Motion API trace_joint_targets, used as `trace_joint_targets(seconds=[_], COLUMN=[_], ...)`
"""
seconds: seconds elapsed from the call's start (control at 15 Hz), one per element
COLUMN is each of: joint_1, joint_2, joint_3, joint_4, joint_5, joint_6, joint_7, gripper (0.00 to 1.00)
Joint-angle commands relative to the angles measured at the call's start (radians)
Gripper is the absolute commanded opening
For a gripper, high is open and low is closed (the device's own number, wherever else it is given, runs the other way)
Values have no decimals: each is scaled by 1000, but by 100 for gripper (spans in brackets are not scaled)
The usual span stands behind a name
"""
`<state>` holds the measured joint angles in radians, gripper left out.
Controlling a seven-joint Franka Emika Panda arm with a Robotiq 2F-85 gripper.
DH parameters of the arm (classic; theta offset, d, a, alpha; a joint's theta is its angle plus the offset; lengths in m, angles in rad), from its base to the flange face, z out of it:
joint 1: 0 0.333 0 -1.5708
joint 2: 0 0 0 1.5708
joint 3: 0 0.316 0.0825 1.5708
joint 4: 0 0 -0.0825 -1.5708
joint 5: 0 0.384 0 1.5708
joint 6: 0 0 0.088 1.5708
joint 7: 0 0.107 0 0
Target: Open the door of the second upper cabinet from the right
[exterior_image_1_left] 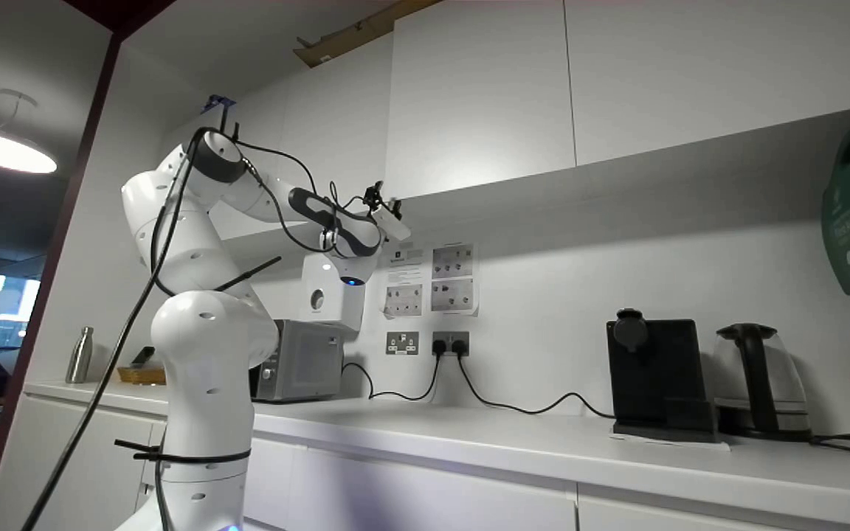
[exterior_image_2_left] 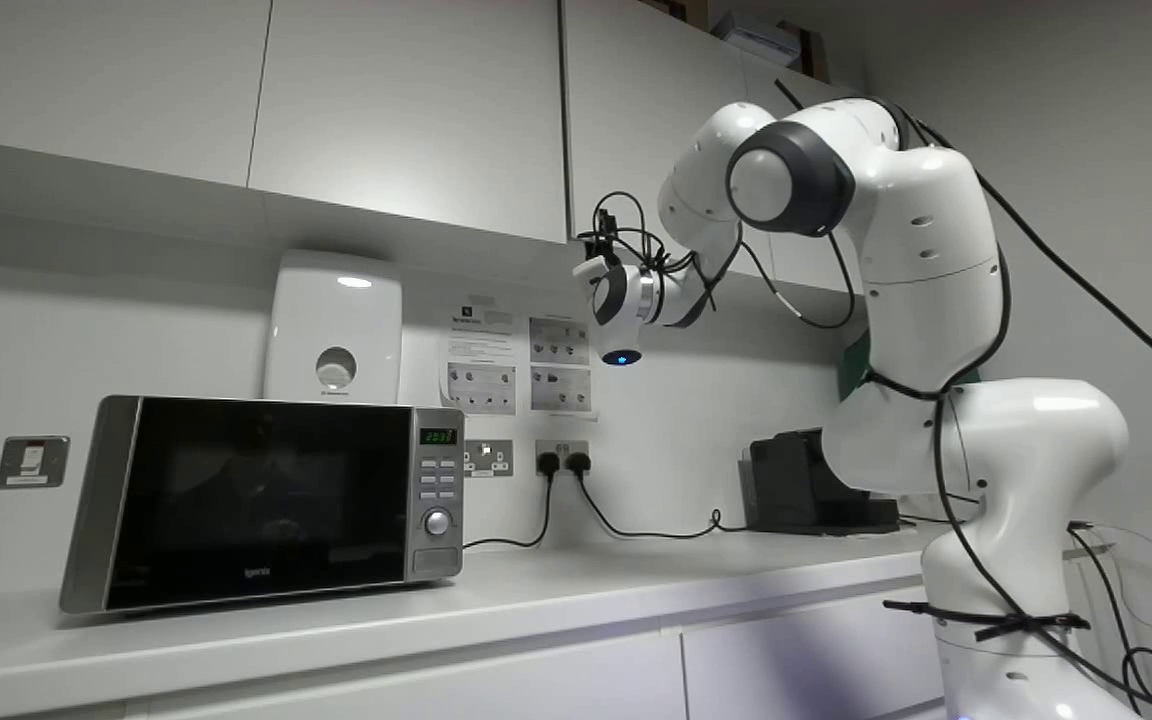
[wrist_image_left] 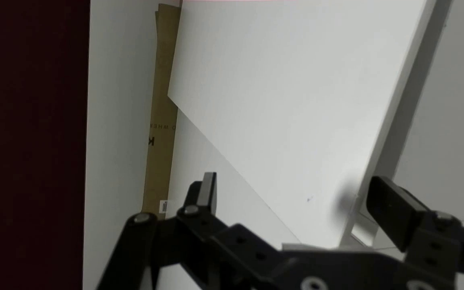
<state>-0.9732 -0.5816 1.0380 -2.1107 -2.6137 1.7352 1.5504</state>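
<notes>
I find my black jaws spread, pinching nothing; the flat white rectangular door [wrist_image_left: 296, 88], lower corner just beside them, seems proud of the adjoining white panel [wrist_image_left: 236, 197]; I should hook the door's free edge, swinging slowly outward.

The door [exterior_image_1_left: 480, 96] is cropped by an exterior view's top edge; the hand [wrist_image_left: 293, 179], by the wrist view's bottom edge.

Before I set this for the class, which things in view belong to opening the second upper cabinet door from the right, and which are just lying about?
For the job:
white door
tool, open, near the door's lower corner

Just lying about:
microwave
kettle
black machine
metal bottle
basket
cardboard
</notes>
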Motion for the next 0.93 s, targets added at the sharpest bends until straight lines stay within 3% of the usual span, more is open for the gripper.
trace_joint_targets(seconds=[0.0,0.33,0.73,0.8,0.87], joint_1=[-85,-156,-156,-154,-154], joint_2=[-28,-38,-19,-16,-16], joint_3=[47,93,91,89,89], joint_4=[54,111,119,117,115], joint_5=[0,0,0,0,0], joint_6=[2,3,-15,-22,-24], joint_7=[32,32,18,13,10], gripper=[100,100,100,96,74])
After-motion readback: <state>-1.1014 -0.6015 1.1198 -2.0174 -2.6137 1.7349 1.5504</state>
